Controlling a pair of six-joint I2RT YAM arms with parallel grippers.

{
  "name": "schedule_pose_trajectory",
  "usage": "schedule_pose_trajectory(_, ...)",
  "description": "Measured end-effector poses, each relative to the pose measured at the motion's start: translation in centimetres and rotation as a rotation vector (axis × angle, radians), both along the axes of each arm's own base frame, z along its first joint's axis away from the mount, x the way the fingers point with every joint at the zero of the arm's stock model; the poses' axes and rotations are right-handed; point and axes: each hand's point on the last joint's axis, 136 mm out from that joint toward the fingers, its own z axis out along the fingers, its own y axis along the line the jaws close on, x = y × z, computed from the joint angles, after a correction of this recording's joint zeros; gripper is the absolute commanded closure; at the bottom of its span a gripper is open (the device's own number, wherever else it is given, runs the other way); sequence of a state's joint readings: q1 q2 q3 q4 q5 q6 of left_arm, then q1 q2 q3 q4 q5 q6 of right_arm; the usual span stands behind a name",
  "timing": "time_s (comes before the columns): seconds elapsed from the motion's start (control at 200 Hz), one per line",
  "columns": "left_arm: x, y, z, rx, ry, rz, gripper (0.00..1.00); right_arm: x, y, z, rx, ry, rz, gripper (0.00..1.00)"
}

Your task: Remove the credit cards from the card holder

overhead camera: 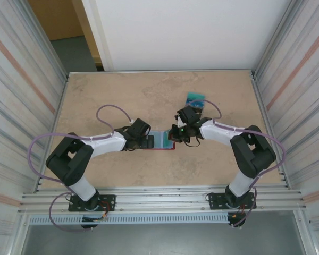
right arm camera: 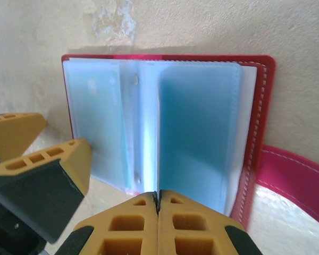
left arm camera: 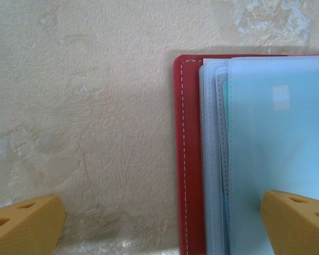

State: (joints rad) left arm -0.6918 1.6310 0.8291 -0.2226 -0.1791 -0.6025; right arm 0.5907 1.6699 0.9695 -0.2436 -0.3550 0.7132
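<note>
- Two spreads of pale clear pockets lie open in the red card holder (right arm camera: pixel 261 106), flat on the desk (overhead camera: pixel 122 101) at mid-frame in the top view. Teal-blue credit cards (right arm camera: pixel 199 138) show through the pockets.
- The right gripper (right arm camera: pixel 158 204), at the bottom centre of its wrist view, is closed tight at the near edge of the pockets, where one leaf stands up. Whether it pinches leaf or card I cannot tell.
- The left gripper (left arm camera: pixel 159 220) is spread wide at the bottom of its wrist view, one finger over bare desk and the other over the pockets.
- Farther up, right of centre in the top view, loose cards (overhead camera: pixel 195 99), teal and dark, lie on the desk apart from the holder.
</note>
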Motion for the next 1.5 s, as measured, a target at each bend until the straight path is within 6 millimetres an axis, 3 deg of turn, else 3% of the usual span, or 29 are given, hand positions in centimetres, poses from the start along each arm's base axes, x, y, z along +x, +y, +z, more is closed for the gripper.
schedule_pose_trajectory(0.361,-0.1,0.6,0.7,0.026,-0.005,-0.038,0.01,2.7,-2.1,7.1,-0.101,-0.213,0.076,1.0)
schedule_pose_trajectory(0.476,-0.1,0.7,2.4,0.02,-0.038,-0.058,0.01,4.4,-3.5,9.3,-0.156,-0.292,0.084,1.0)
schedule_pose_trajectory(0.641,0.4,0.3,6.4,-0.035,-0.13,-0.075,0.01,6.5,-5.9,11.5,-0.229,-0.399,0.098,1.0)
schedule_pose_trajectory(0.972,0.0,1.0,11.4,-0.1,-0.248,-0.067,0.01,11.1,-10.9,13.8,-0.444,-0.644,0.197,1.0)
schedule_pose_trajectory(1.238,-0.9,2.9,12.2,-0.086,-0.297,-0.036,0.01,15.3,-11.5,16.2,-0.615,-0.924,0.368,1.0)
schedule_pose_trajectory(1.363,-1.2,3.4,12.4,-0.078,-0.306,-0.026,0.01,17.1,-11.8,15.3,-0.665,-0.945,0.437,1.0)
schedule_pose_trajectory(1.503,-1.2,3.8,12.5,-0.069,-0.312,-0.015,0.01,19.6,-13.6,14.0,-0.712,-0.933,0.481,1.0)
